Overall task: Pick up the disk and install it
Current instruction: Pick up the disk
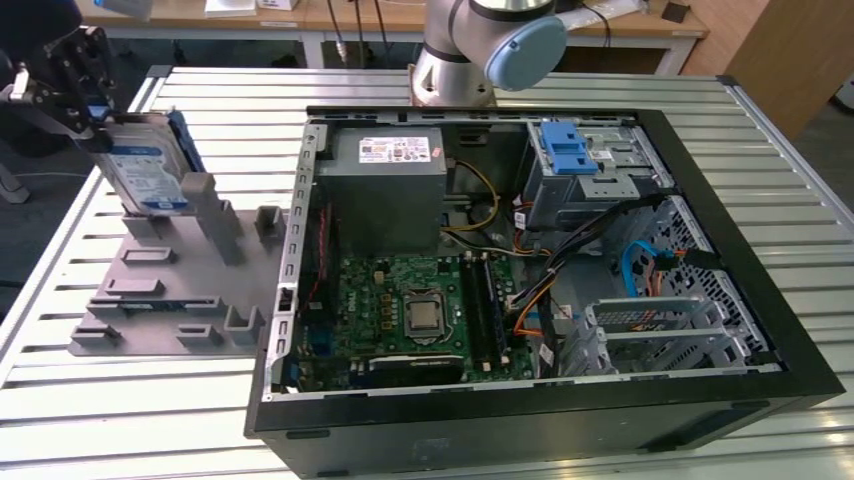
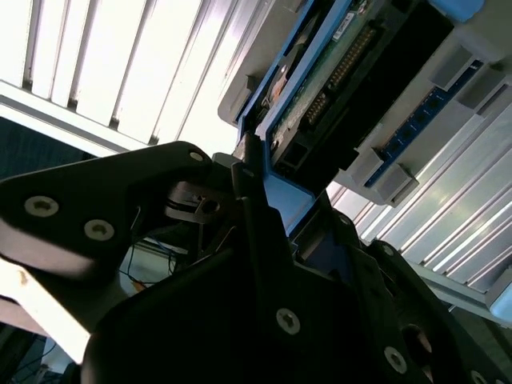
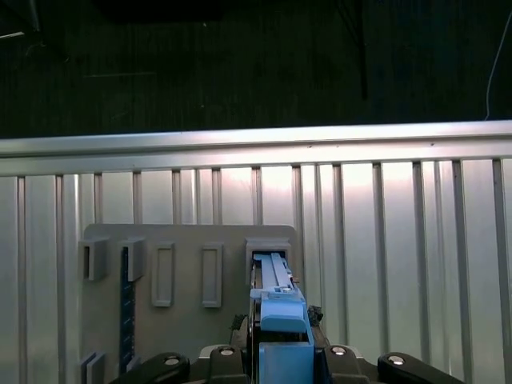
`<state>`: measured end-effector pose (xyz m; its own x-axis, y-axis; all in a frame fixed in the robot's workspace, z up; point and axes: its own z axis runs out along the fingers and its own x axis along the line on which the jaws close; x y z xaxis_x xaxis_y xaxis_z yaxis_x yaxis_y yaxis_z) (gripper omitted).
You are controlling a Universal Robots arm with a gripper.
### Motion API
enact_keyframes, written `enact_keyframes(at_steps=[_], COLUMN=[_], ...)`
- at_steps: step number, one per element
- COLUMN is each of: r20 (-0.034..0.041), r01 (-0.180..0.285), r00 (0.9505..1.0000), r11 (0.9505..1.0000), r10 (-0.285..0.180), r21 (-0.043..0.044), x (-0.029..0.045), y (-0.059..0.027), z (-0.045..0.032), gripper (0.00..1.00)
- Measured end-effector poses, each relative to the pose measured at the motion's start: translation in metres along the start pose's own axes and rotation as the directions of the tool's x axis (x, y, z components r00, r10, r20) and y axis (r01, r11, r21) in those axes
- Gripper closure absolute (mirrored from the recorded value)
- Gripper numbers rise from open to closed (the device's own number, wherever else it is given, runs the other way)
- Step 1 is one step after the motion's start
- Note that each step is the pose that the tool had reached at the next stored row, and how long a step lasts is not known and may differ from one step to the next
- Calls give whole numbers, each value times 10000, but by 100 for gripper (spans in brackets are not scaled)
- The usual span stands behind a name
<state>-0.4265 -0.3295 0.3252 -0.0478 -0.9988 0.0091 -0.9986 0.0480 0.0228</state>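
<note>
My black claw [image 1: 83, 118] is squeezed onto the top edge of the flat silver disk with the blue-and-white label and blue plastic frame [image 1: 144, 165], pinching it by that frame. In the exterior view the disk stands upright on its edge at the far corner of the grey plastic rack with many slots [image 1: 167, 275], on that view's left. Its lower end is down at the rack, but I cannot tell if it sits in a slot. The rack lies on the silver table made of long metal slats [image 1: 134, 420]. Just beside the rack, on the exterior view's right, is the big black computer box [image 1: 747, 405], lying open with its green board [image 1: 400, 300] showing. The disk is well apart from the light-blue plastic latch [image 1: 571, 150] at the far side of the box. In the second wrist view my black fingers [image 2: 254, 208] sit on both sides of the blue frame, and the disk's green underside [image 2: 336, 72] faces the camera. In the first wrist view the blue frame [image 3: 280, 316] points at the rack.
</note>
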Motion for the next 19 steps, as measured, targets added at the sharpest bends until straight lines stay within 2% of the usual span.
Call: enact_keyframes(at_steps=[19], r20=[0], r01=[-1], r00=[10000], r11=[10000], r10=[1], r21=[0], x=[2], y=[4], z=[-183], gripper=[64])
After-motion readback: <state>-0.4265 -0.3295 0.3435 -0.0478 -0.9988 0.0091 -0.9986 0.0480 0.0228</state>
